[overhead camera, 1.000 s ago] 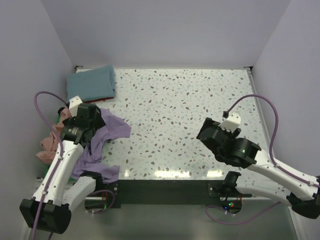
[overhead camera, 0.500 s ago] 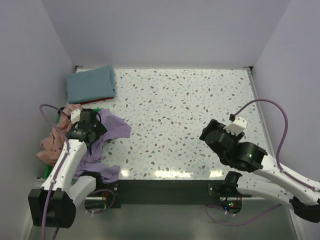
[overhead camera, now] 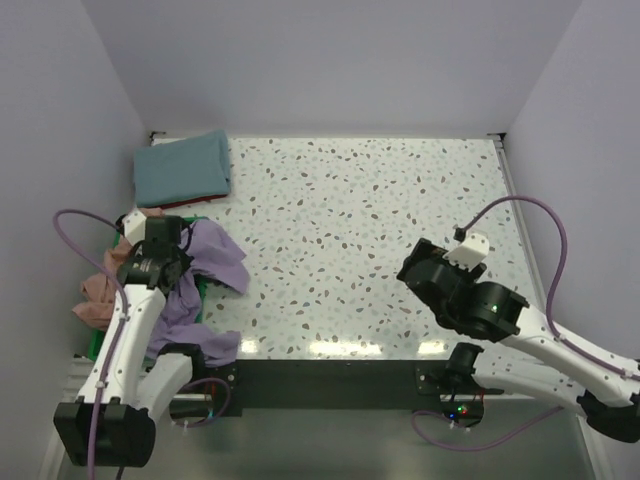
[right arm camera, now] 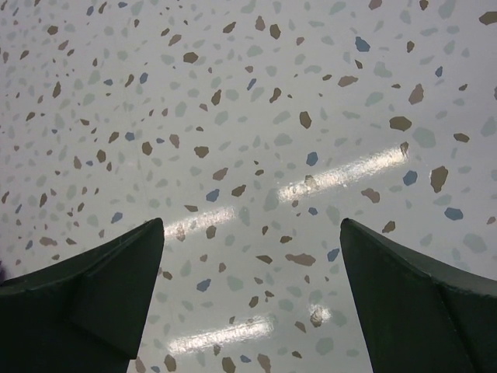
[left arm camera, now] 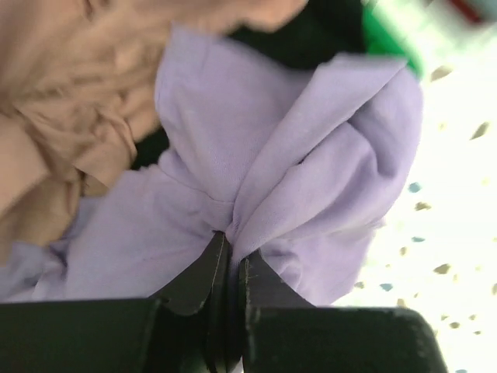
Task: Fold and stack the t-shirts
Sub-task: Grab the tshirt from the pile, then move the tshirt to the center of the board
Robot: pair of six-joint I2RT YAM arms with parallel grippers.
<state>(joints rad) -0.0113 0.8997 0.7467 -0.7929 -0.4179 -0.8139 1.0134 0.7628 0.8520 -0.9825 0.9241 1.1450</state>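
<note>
1. Lavender shirt, top view: it's bunched up at the left edge of the desk, partly draped over the green bin. The left gripper is down in it. The teal shirt sits folded in the far left corner, so I'd guess that's where the stack is going. The salmon shirt is heaped just left of the arm. The right gripper hangs over bare desk, well apart from all the cloth.

2. Left wrist view: the left gripper is pinched tight on a ridge of the lavender shirt, with creases fanning out from the pinch. It looks like a grab in the middle of the cloth, not on a hem or shoulder. I'd lift straight up first, then carry it toward the open middle so it can spread out. The salmon shirt is touching the lavender one, so go slow or it may get dragged along. I can't tell what the dark patch beyond is.

3. Right wrist view: the right gripper is spread wide with nothing between its fingers, just speckled desk below. Probably best to bring it in for a second corner once the shirt is clear of the bin.
</note>
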